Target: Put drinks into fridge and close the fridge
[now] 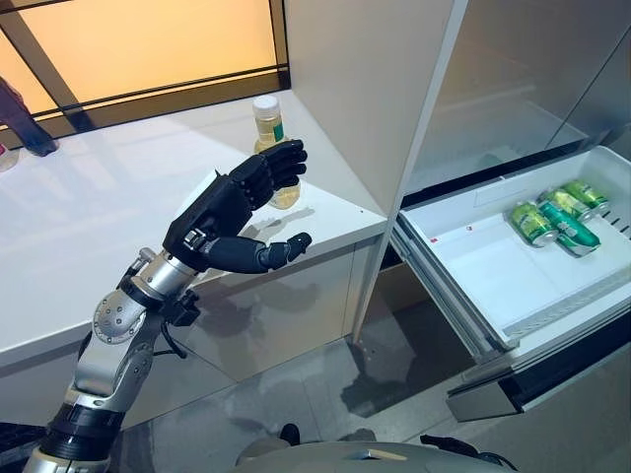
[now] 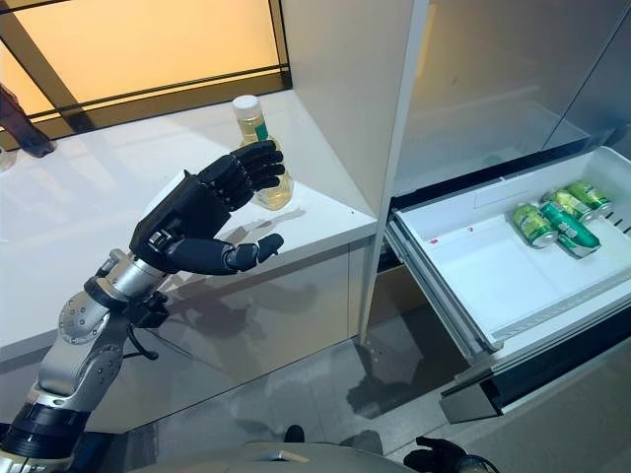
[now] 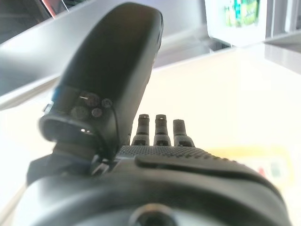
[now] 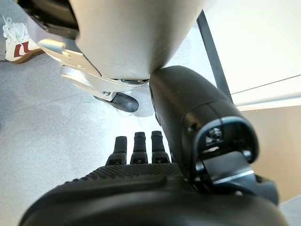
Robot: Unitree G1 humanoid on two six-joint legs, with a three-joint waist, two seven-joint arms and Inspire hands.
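Note:
A bottle of yellow drink (image 1: 267, 128) with a white cap stands upright on the white counter (image 1: 79, 217), near its right corner. My left hand (image 1: 212, 222) is open just in front of it. The fingers (image 1: 276, 168) cover the bottle's lower part and the thumb (image 1: 281, 251) points out below; I cannot tell whether they touch it. In the left wrist view the bottle (image 3: 263, 160) shows as a yellow blur past my palm. The fridge drawer (image 1: 493, 281) is pulled out at the right with four green cans (image 1: 552, 219) lying at its far end. My right hand (image 4: 141, 193) hangs open over the floor.
A tall white cabinet panel (image 1: 365, 89) rises between the counter and the fridge opening. The drawer's front (image 1: 537, 379) juts into the floor space at lower right. A person's shoe (image 4: 14, 40) shows on the grey floor in the right wrist view.

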